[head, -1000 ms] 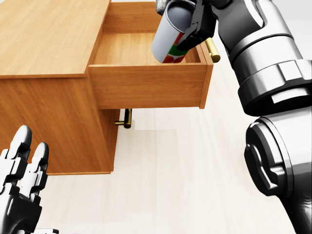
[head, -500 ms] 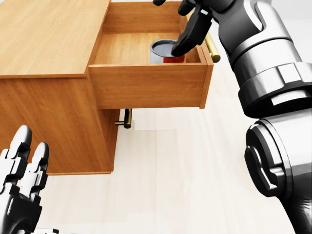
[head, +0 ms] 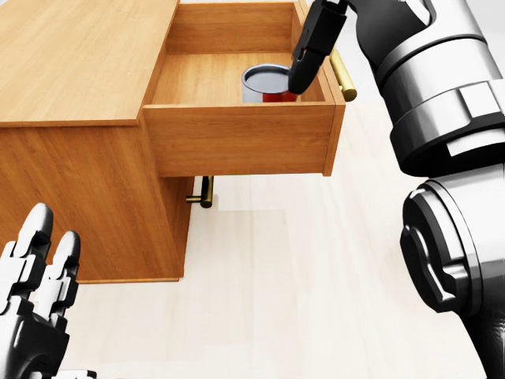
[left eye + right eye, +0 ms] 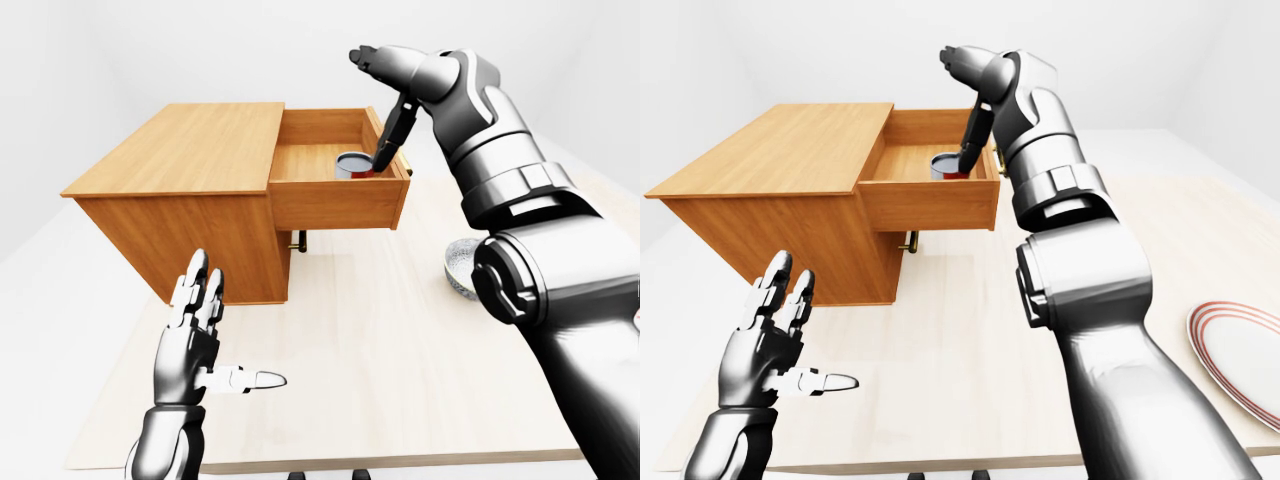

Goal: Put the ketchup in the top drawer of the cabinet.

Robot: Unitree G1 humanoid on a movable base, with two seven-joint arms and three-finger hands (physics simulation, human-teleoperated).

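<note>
The ketchup [image 3: 265, 84], a grey can with a red label, stands upright inside the pulled-out top drawer [image 3: 237, 139] of the wooden cabinet [image 3: 75, 59], near the drawer's right wall. My right hand [image 4: 381, 118] hovers over the drawer, open, and its dark fingers [image 3: 311, 43] hang down just right of the can without closing round it. The can's lower part is hidden behind the drawer's face. My left hand [image 4: 222, 332] is held up at the lower left of the left-eye view, open and holding nothing, well away from the cabinet.
A brass handle [image 3: 342, 75] sticks out of the top drawer's face, and the lower drawer's handle [image 3: 204, 192] shows beneath it. On the pale table [image 4: 380, 370] a grey bowl [image 4: 460, 268] sits behind my right arm, and a red-rimmed plate [image 4: 1240, 350] lies at the right.
A second ago my right hand held the tilted ketchup over the drawer. It let go; the ketchup now stands in the drawer, and the hand has lifted slightly. The left hand is unchanged.
</note>
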